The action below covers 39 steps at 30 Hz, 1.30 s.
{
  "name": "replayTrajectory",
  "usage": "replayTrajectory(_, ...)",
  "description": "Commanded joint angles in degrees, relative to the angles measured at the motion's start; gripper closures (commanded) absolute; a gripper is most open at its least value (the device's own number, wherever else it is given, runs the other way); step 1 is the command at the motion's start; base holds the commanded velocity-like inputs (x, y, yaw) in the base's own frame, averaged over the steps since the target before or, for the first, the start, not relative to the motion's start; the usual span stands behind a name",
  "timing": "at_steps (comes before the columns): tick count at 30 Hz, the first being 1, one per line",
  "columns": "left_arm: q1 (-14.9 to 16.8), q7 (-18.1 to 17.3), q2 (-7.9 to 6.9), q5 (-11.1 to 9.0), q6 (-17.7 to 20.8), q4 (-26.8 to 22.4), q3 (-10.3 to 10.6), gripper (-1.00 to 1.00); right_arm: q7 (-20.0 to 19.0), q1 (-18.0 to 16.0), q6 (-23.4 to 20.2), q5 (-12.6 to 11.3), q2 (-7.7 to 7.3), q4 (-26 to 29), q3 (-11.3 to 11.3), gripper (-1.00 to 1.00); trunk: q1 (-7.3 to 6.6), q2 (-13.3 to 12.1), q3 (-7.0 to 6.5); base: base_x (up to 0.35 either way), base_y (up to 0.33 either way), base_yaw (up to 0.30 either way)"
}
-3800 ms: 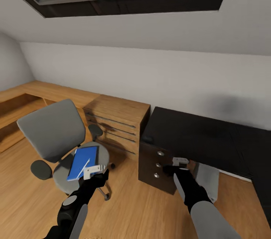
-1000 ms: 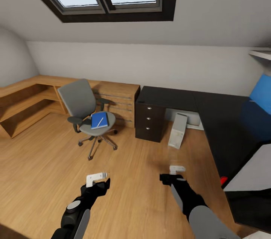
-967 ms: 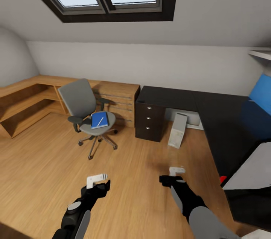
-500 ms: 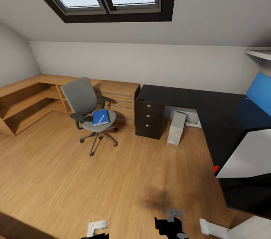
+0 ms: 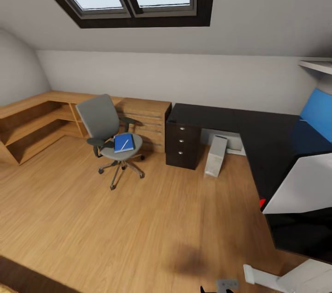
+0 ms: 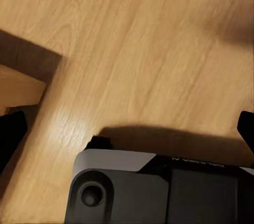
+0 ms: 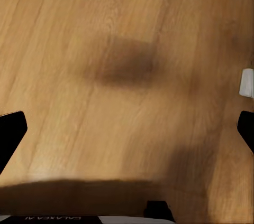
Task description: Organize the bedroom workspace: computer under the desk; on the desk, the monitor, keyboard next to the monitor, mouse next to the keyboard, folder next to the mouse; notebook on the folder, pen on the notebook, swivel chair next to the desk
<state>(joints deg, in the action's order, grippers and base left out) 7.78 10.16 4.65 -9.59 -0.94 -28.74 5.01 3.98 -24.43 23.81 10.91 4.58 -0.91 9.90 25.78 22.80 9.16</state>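
Note:
The swivel chair [image 5: 103, 124] stands on the wooden floor left of the desk [image 5: 216, 118], a gap between them. On its seat lies the blue folder [image 5: 123, 143] with the thin white pen [image 5: 123, 144] on top; I cannot make out a notebook. The light grey computer [image 5: 216, 156] leans on the floor under the desk beside the drawers [image 5: 183, 144]. The monitor [image 5: 299, 184] shows its grey back at the right on the desk. My left gripper [image 6: 127, 131] and right gripper [image 7: 127, 131] hang open over bare floor, far from these things. Keyboard and mouse are out of view.
A light wooden dresser [image 5: 145, 120] and low wooden shelving [image 5: 32, 122] line the wall behind the chair. A blue panel [image 5: 318, 113] and a small red thing [image 5: 262, 202] sit at the desk's right arm. A white piece [image 5: 258, 277] lies near my right arm. Wide floor lies between me and the chair.
The camera has drawn far back from chair and desk, so the whole picture shifted. Both arms have sunk to the lower edge of the head view. The chair, folder and computer keep their places.

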Motion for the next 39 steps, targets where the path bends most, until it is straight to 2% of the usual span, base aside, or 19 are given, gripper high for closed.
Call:
replayTrajectory(1, 0.0, 0.5, -0.08, -0.6, -0.1, 0.1, 0.5, -1.00, 0.3, -0.1, 0.2, 0.6, -0.03, -0.1, 0.4, -1.00, 0.01, 0.1, 0.12, -0.260, 0.000, 0.000)
replayTrajectory(11, 0.0, 0.6, -0.20, -0.6, -0.3, 2.3, 0.4, -1.00, 0.4, 0.0, 1.1, 0.7, 0.38, -0.3, 0.3, -1.00, 0.01, 0.1, 0.12, -0.315, -0.013, 0.000)
replayTrajectory(12, 0.0, 0.6, -0.18, -0.5, -0.9, 4.1, 0.5, -1.00, 0.3, 0.0, 2.4, 0.8, 0.44, -0.3, 0.3, -1.00, 0.01, 0.1, 0.12, -0.313, -0.158, 0.000)
replayTrajectory(23, 0.0, 0.7, -0.13, -0.5, -2.3, 4.8, 0.6, -1.00, 0.3, 0.0, 2.8, 0.8, 0.56, -0.3, 0.3, -1.00, 0.01, 0.1, 0.12, -0.274, -0.213, 0.000)
replayTrajectory(30, 0.0, 0.7, -0.09, 0.0, -2.5, 4.8, 0.6, -1.00, 0.4, 0.0, 4.0, 0.6, 0.71, -0.3, 0.4, -1.00, 0.01, 0.1, 0.12, -0.099, -0.313, -0.025)
replayTrajectory(39, 0.0, 0.7, -0.08, 0.4, -2.7, 4.8, 0.6, -1.00, 0.4, 0.0, 6.8, 0.3, 0.92, -0.4, 0.4, -1.00, 0.01, 0.1, 0.12, -0.013, -0.335, -0.214)
